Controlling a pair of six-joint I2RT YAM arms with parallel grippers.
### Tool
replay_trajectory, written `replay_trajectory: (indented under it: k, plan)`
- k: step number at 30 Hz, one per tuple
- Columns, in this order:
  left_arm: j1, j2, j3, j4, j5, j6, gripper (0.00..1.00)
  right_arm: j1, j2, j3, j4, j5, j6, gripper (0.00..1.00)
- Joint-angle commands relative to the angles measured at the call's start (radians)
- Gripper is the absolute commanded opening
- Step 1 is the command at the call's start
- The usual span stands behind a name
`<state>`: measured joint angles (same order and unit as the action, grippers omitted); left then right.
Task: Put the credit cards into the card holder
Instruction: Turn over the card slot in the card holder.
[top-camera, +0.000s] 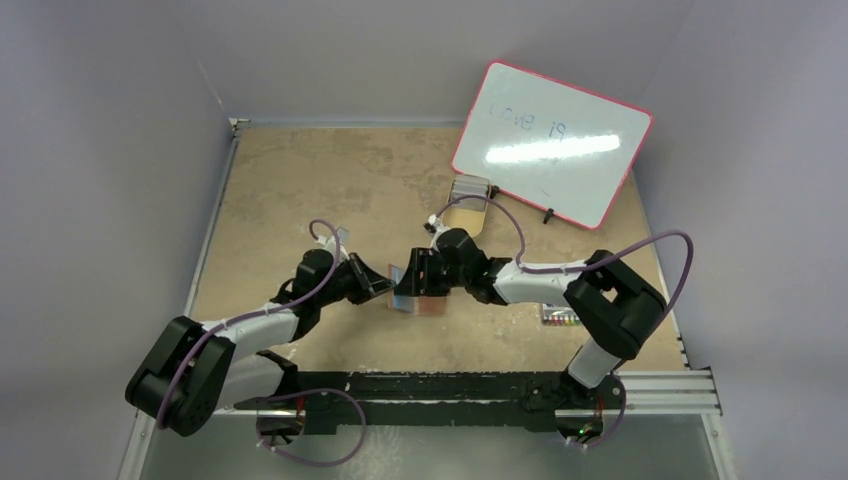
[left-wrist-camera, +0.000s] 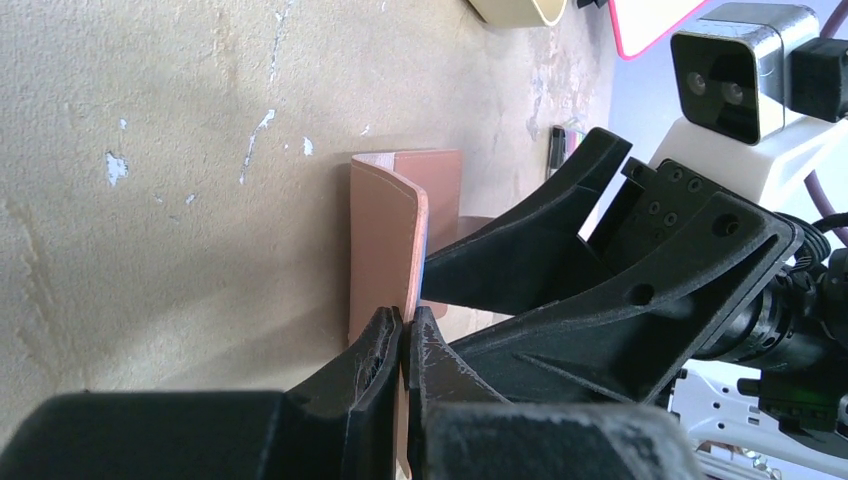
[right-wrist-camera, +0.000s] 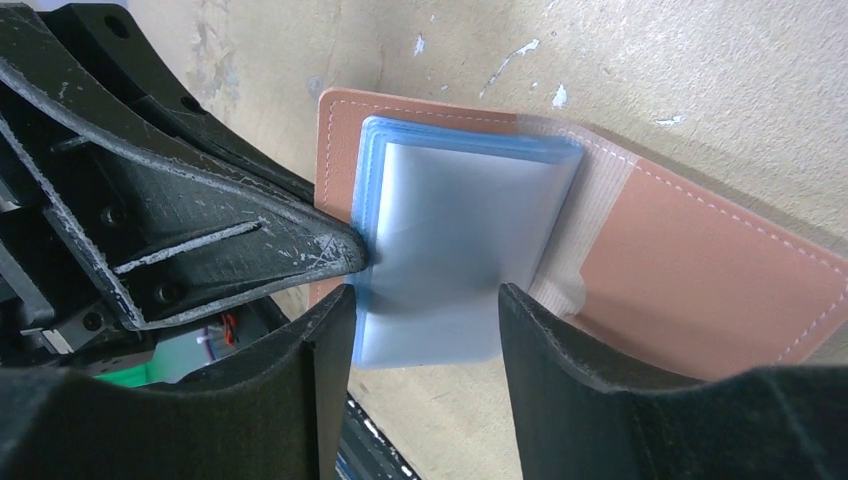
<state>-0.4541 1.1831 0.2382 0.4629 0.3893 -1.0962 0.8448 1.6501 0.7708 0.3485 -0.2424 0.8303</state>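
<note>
I've got L gripper pinching the wallet flap, R gripper part open around cards over it, centre of desk.

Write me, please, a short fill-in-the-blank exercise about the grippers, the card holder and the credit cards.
1. The left gripper is shut on a flap of the card holder, which is ____, not folded shut.
2. The right gripper is part open around the credit cards, whose edges are light ____.
3. The whiteboard lies at the table's far ____ corner.
Missing words: open; blue; right.
</note>
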Motion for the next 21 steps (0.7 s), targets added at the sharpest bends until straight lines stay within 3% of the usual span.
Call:
replay_trajectory:
  k: [1, 21]
  plan:
    - [-0.003, -0.019, 0.036, 0.045, 0.012, 0.023, 0.00, -0.001, 0.013, 0.028, -0.082, 0.098, -0.013, 0.54]
    - [-0.003, -0.025, 0.072, -0.064, -0.003, 0.095, 0.00, 0.000, -0.050, 0.065, -0.322, 0.281, -0.053, 0.51]
